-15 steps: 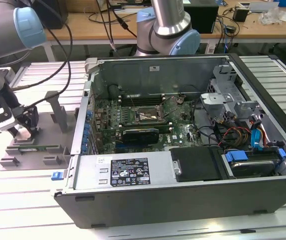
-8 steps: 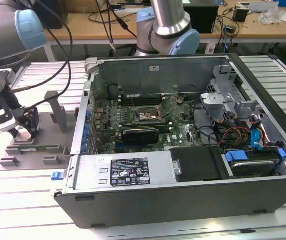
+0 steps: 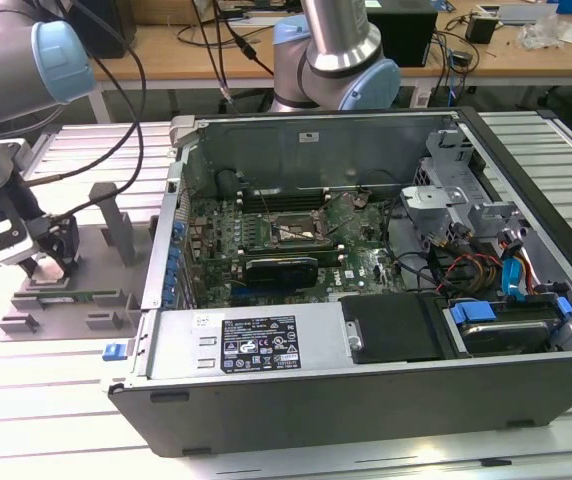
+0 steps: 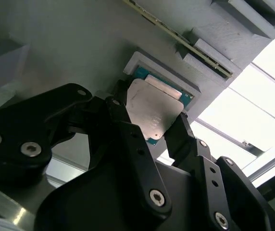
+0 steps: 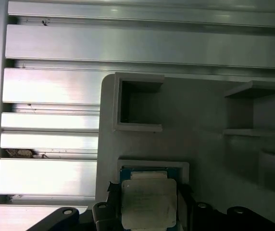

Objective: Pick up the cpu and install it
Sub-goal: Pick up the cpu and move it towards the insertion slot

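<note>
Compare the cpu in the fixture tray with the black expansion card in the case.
Shape: the cpu is a small square; the expansion card is a long rectangle.
Colour: the cpu has a dull silvery top; the expansion card is black.
Place: the cpu sits in a pocket of the fixture tray, the gripper at it; the expansion card is mounted on the motherboard inside the case.
Shared: both are computer parts.

Dull silvery metal cpu point(image 4: 152, 108), matt grey, probably plastic tray point(image 5: 200, 120)
</note>
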Action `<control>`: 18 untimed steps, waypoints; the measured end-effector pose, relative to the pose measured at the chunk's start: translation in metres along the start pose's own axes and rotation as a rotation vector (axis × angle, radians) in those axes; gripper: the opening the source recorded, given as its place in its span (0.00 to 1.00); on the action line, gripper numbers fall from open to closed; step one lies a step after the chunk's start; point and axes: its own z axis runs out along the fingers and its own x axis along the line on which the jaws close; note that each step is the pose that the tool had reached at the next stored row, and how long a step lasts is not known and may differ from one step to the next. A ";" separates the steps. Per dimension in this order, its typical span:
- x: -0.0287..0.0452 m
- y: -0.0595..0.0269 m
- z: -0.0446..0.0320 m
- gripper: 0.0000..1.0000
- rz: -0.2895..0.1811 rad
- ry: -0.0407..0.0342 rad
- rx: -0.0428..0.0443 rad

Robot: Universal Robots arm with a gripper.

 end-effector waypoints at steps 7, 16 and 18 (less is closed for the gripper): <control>-0.0019 0.0000 -0.0003 0.55 0.014 -0.0008 0.0004; -0.0020 0.0001 -0.0030 0.55 0.016 -0.0009 0.0004; -0.0020 0.0001 -0.0039 0.55 0.016 -0.0005 0.0007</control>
